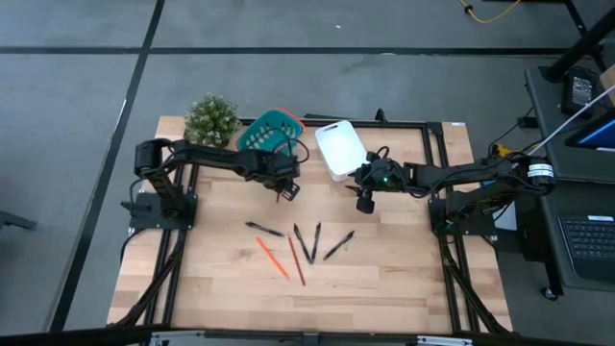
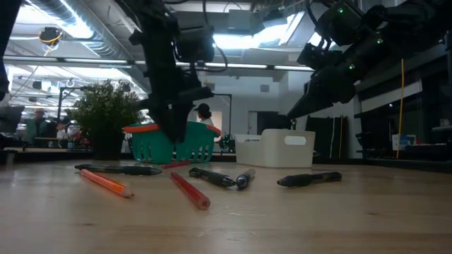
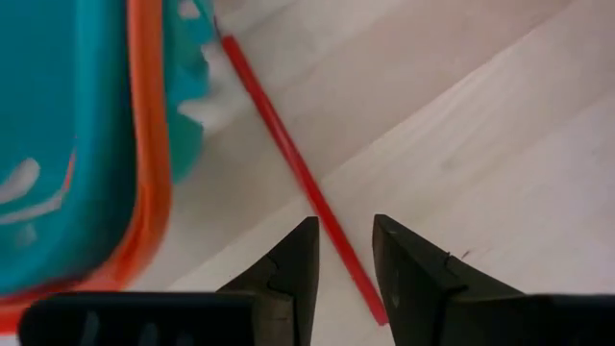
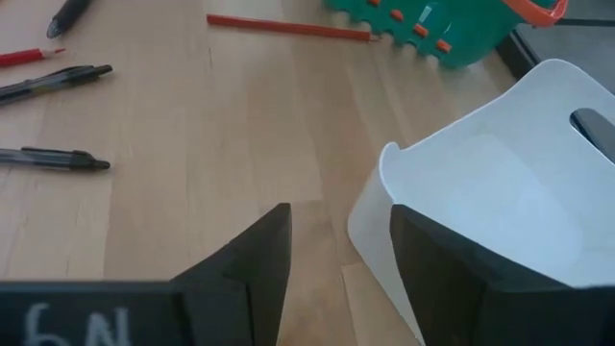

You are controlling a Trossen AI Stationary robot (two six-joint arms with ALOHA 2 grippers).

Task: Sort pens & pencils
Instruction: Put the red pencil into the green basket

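Pale wood tabletop (image 1: 384,288), black-framed, carrying the lot; a potted plant (image 1: 210,117) is standing at its far left corner; a teal basket (image 1: 267,130) with an orange rim is sitting just beside the plant along the far edge, and a white bin (image 1: 340,148) is resting near the middle of that far edge.

Left gripper (image 1: 285,191) is hanging just in front of the basket, its two dark fingers (image 3: 288,279) standing apart with nothing between them; one red pencil (image 3: 298,173) is lying on the wood under those parted fingers, one end close to the basket wall, and whether it is touching the basket cannot be told.

The pens (image 1: 306,242), black sticks, are lying loose around the middle of the tabletop toward the near edge: one to the left, two meeting in a V at the centre, one slanting to the right; the pencils (image 1: 284,259), one orange and one red, are lying side by side just nearer the front edge, slightly left of the V, apart from each other.

Right gripper (image 1: 365,202) is hovering at the near side of the white bin, above the wood, its fingers (image 4: 255,259) partly open and empty; the bin's rim is showing just beyond one finger.
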